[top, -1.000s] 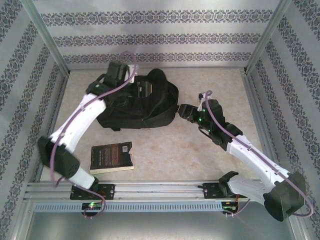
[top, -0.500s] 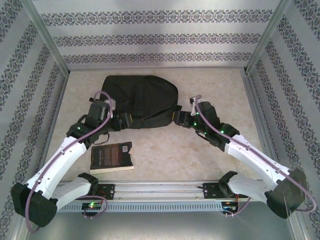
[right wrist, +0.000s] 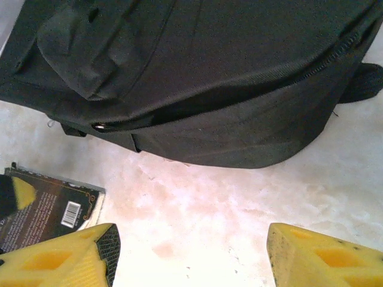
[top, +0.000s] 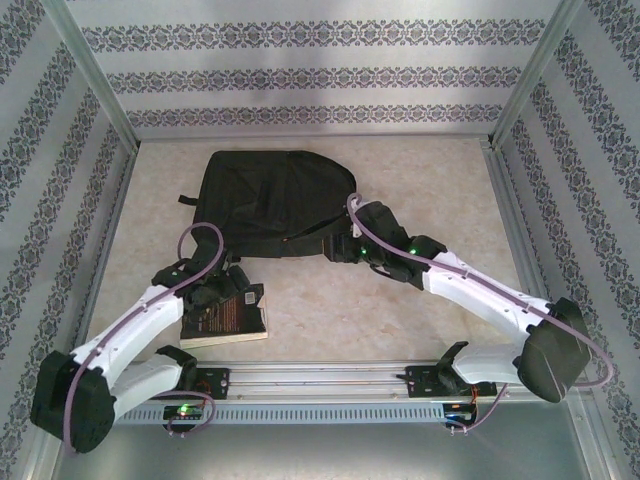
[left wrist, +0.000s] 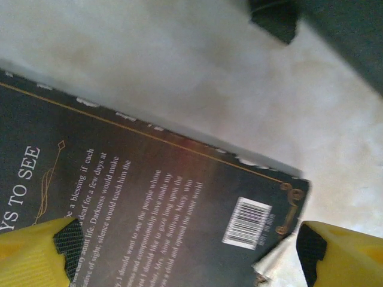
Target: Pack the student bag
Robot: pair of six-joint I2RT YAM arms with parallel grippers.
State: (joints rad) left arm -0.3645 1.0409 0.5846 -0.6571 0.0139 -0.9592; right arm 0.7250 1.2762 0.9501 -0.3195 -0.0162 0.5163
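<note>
The student bag (top: 275,195), a large black fabric backpack, lies flat at the back middle of the table, its zipper seam (right wrist: 257,89) facing the arms. A dark-covered book (top: 222,316) with a barcode (left wrist: 246,222) lies near the front left. My left gripper (top: 238,290) hovers open just above the book's far right corner, and its yellow fingers (left wrist: 33,254) straddle the cover (left wrist: 155,203). My right gripper (top: 335,248) stands open over bare table just in front of the bag's near edge, with nothing between its fingers (right wrist: 323,260).
Metal frame posts and patterned walls close in the table (top: 420,300) on three sides. A rail (top: 320,375) runs along the near edge by the arm bases. The bag's strap end (right wrist: 365,84) lies on the table to the right.
My left arm has swung from the bag's back left down to the book. The bag's top now lies flat. My right gripper has slid left along the bag's near edge.
</note>
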